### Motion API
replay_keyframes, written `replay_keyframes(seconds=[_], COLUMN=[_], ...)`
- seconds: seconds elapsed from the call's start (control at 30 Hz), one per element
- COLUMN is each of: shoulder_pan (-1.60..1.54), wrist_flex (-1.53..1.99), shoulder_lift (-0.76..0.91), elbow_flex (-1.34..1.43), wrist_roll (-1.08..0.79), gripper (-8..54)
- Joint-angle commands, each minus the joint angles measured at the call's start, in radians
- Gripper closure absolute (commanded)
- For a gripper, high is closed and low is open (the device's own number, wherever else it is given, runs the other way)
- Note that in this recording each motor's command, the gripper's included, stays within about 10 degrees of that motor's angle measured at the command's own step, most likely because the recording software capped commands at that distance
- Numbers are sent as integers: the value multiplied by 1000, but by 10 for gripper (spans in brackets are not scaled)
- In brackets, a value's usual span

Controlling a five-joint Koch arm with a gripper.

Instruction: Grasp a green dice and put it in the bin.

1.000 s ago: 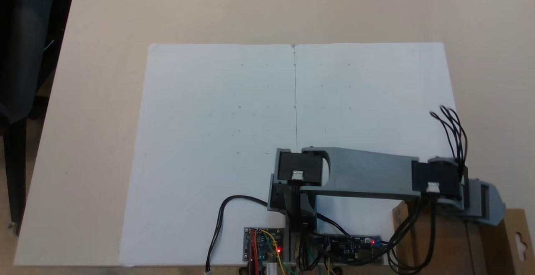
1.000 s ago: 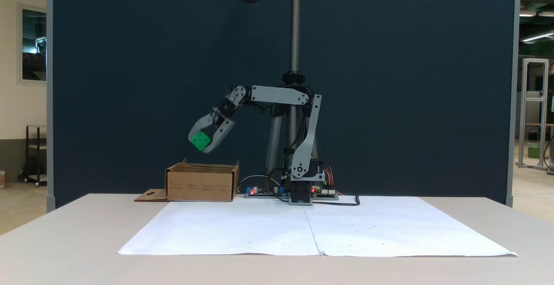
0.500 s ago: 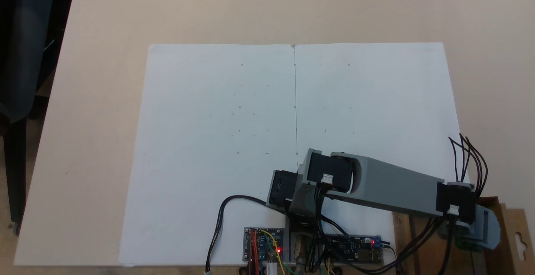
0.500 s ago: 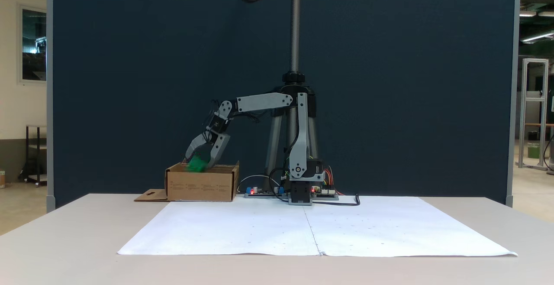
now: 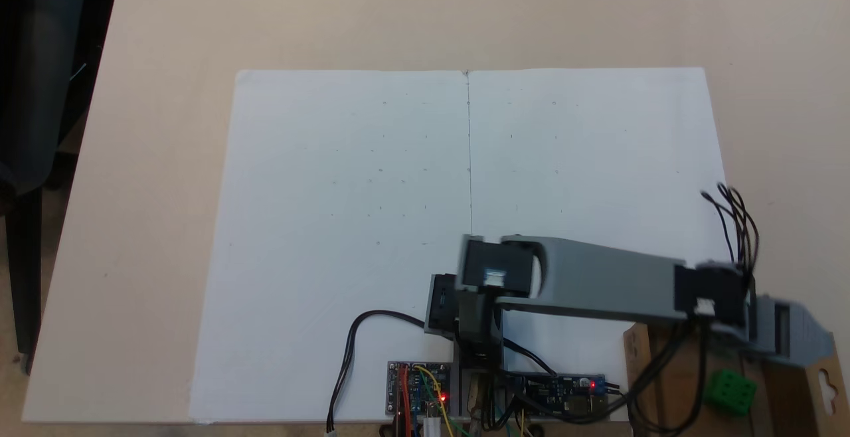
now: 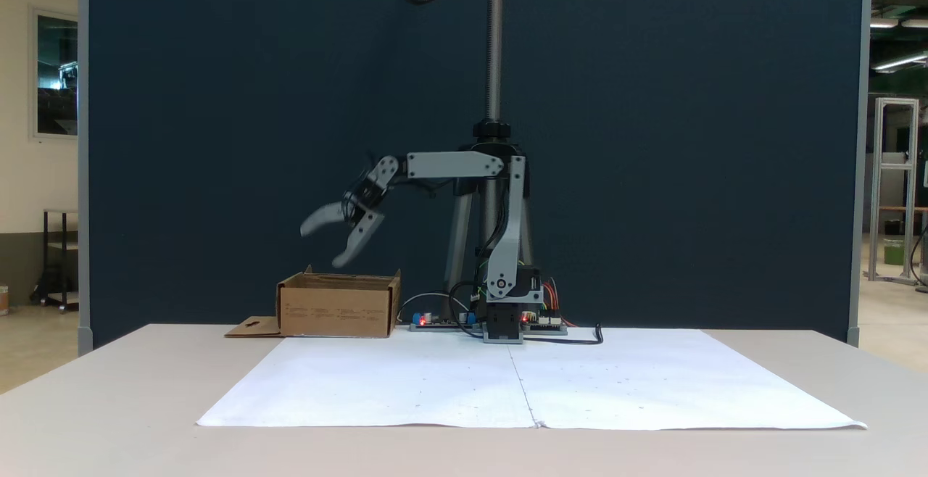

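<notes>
The gripper [image 6: 322,245] hangs in the air above the bin [image 6: 338,309], its 2 jaws spread wide apart with nothing between them: one grey jaw points out to the left of the side-on fixed view, the other slants down toward the box without touching it. The dice [image 5: 730,391] lies inside the bin [image 5: 674,390], on the cardboard floor, seen in the top-down fixed view at the lower right corner; its top face shows recessed pips, though the count is too blurred to read. There the grey end of the arm [image 5: 597,281] reaches across to the right and stands above and just beside the dice, somewhat smeared by motion. The bin's flap [image 5: 823,384] with its hanger-hole cutout sticks out at the right edge of that view, and lies flat on the table [image 6: 109,390] to the left of the box in the side-on view. The bin sits just off the corner of the white paper [image 5: 398,191], beside the arm's base and the circuit boards [image 5: 418,387] with red lights. Black wires [image 5: 734,224] loop up from the wrist.
</notes>
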Motion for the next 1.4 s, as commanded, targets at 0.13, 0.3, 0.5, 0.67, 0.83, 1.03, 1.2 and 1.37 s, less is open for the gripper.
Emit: replay_keyframes(seconds=[0.13,0.3,0.5,0.67,0.83,1.03,1.2,1.37], shoulder_pan=[-276,-574,-937,-1212,-1468,-1654,-1694,-1695], wrist_flex=[-55,-55,-74,-74,-81,-303,-497,-639], shoulder_lift=[219,239,242,241,291,393,541,634], elbow_flex=[-57,-54,-54,-48,26,330,620,824], wrist_roll=[107,106,104,104,104,97,98,72], gripper=[33,32,31,30,22,21,21,23])
